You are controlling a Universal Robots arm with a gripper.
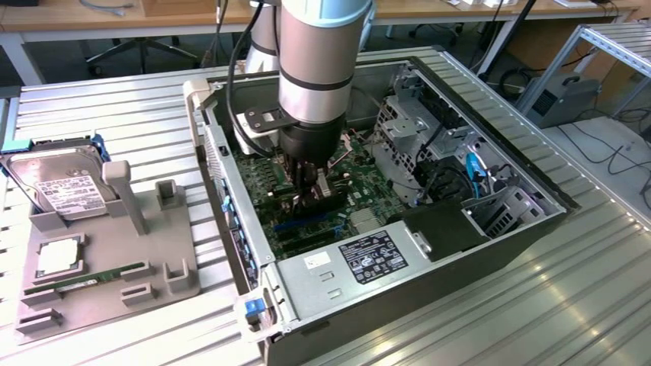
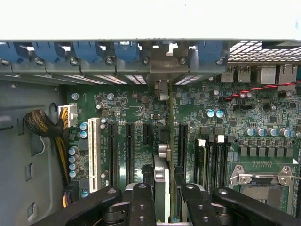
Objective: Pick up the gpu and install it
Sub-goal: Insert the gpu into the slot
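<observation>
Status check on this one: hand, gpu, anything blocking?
Hand shut on gpu, edge-on, upright. Card low over motherboard slots inside the case. Nothing seen blocking.

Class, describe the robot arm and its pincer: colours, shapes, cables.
The arm is a thick silver-grey cylinder with a pale blue cap and black joint rings. A black cable runs beside it. Its wrist narrows to black; the pincer has black, bolted linkage fingers.

The open computer case [image 1: 489,229] lies at the centre of the exterior view on the desk [image 1: 569,305], with the motherboard [image 1: 356,183] inside it. At the frame's left a holder tray [image 1: 152,252] carries the hard drive [image 1: 66,191] and, below it, the RAM stick [image 1: 87,280]. The gripper [image 1: 310,200] reaches down into the case over the motherboard, the gpu [image 2: 164,188] standing on edge between its fingers.
</observation>
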